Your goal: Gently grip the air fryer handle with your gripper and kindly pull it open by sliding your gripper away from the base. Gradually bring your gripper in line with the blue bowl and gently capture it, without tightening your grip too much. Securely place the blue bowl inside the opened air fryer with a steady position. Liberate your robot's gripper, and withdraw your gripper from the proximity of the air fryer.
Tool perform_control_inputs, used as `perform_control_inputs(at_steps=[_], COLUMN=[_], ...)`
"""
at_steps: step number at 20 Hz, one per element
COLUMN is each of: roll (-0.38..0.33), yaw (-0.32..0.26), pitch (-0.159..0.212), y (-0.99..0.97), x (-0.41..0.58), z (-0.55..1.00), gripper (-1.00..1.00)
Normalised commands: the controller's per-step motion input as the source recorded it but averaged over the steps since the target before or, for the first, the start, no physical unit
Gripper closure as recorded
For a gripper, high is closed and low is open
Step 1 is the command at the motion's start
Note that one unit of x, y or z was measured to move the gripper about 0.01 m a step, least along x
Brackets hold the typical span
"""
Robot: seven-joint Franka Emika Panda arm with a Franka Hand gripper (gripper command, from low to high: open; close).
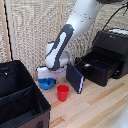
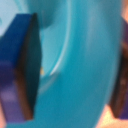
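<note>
The blue bowl (image 1: pixel 47 83) rests on the wooden table at the exterior view's left, and my gripper (image 1: pixel 49 78) is lowered right onto it. In the wrist view the blue bowl (image 2: pixel 80 55) fills the picture. My gripper (image 2: pixel 72 70) stands open, with one dark finger (image 2: pixel 22 70) on one side of the bowl's wall and the other finger at the opposite edge. Neither pad clearly presses the wall. The black air fryer (image 1: pixel 116 45) stands at the exterior view's right with its drawer (image 1: pixel 96 67) pulled out and open on top.
A red cup (image 1: pixel 63 92) stands just in front of the bowl. A dark-blue book (image 1: pixel 76 77) leans upright between the bowl and the drawer. A black fabric bin (image 1: pixel 20 100) fills the near left. A slatted screen backs the table.
</note>
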Motion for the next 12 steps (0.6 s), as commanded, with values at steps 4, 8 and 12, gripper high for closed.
perform_control_inputs(at_steps=[4,8,12], roll=[0.0,0.0,0.045], yaw=[0.001,0.046,0.04], pitch=[-0.005,0.0,0.0], y=[-0.03,-0.09,-0.2], x=[-0.006,0.0,0.064], z=[0.35,0.43,0.76], gripper=[1.0,1.0,1.0])
